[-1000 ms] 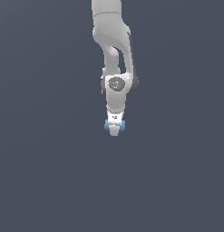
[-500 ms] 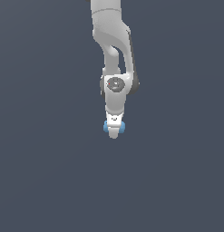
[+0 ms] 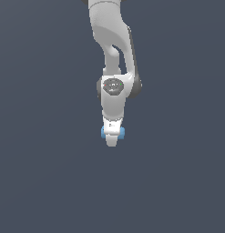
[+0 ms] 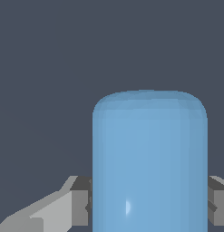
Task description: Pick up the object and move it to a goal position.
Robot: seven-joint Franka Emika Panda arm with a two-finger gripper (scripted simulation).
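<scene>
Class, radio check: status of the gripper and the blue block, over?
Gripper shut on blue block. Block ends show either side of the fingers. Nothing in the way visible.

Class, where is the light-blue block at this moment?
The light-blue block sits between the fingers of the end effector; in the exterior view its blue ends poke out on either side of the white arm's tip, near the picture's centre.

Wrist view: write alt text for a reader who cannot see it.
A light-blue block with a rounded end fills the middle of the wrist view, clamped between the two grey fingers of the gripper, whose jaws press on its two sides. Behind it is only a plain dark grey-blue background.
</scene>
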